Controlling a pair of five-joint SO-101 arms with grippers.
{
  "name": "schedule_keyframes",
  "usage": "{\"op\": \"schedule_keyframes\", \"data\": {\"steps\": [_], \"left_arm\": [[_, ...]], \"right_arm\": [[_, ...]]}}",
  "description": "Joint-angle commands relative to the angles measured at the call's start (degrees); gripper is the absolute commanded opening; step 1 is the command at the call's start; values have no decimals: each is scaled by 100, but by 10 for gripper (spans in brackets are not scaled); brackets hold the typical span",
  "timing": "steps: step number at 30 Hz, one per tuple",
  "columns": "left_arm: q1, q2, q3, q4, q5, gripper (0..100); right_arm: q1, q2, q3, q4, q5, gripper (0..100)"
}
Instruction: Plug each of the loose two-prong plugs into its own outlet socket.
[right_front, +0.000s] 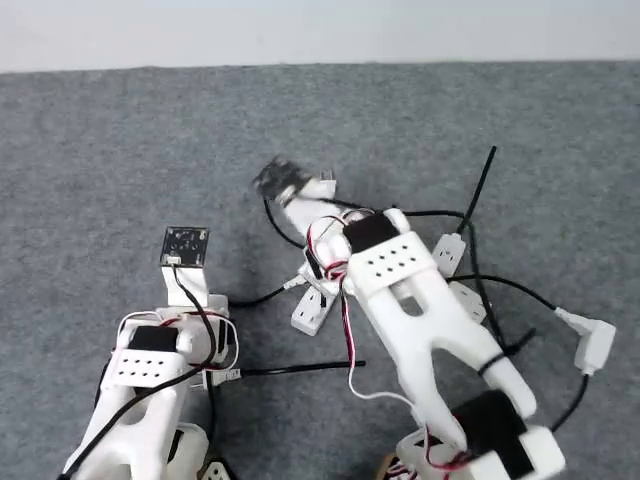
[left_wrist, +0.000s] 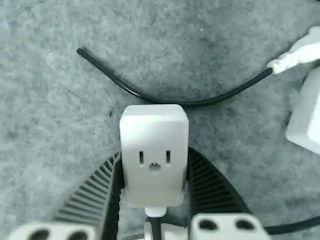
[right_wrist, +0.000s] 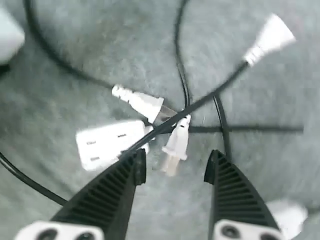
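The left gripper (left_wrist: 154, 172) is seen clamped on a white outlet socket (left_wrist: 154, 142), which is gripped by its flanks with the slotted face turned toward the wrist camera. The right gripper (right_wrist: 176, 162) is held with jaws apart and nothing between them, above a small white two-prong plug (right_wrist: 175, 145) lying on the grey felt table cover (right_wrist: 280, 90); a black cord (right_wrist: 210, 100) is laid across that plug's narrow end; a white socket block (right_wrist: 107, 142) lies just beside it; a second plug (right_wrist: 140, 100) rests near, and a third (right_wrist: 270, 37) well apart.

The plug is judged light and rigid; its moulded body is probably smooth enough to slip, and its prongs thin and easily bent; its cord is likely springy enough to twist it once lifted. Hold is best taken across the flat sides of the body, behind the prongs; the crossing cord should be kept out of the pinch, and neither prongs nor cord squeezed.
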Motion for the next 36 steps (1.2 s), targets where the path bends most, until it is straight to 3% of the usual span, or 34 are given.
{"op": "schedule_keyframes", "data": {"steps": [1,8,24,29,30,33,36], "left_arm": [[-114,-141,-66,-18,-97,15],[-369,-123,-66,-158,-105,15],[-378,-141,-66,-158,-123,17],[-378,-141,-66,-158,-123,17],[-378,-141,-66,-158,-123,17],[-378,-141,-66,-158,-123,17],[-378,-141,-66,-158,-123,17]], "right_arm": [[-101,426,-308,-321,1389,201],[-453,1323,-343,-901,2048,201],[-664,2738,-1275,-857,2084,195],[-585,3020,-1855,-567,2057,0],[-532,3020,-1881,-541,2040,20],[-409,2844,-2066,-251,1547,6],[-365,2501,-2347,154,369,9]]}}
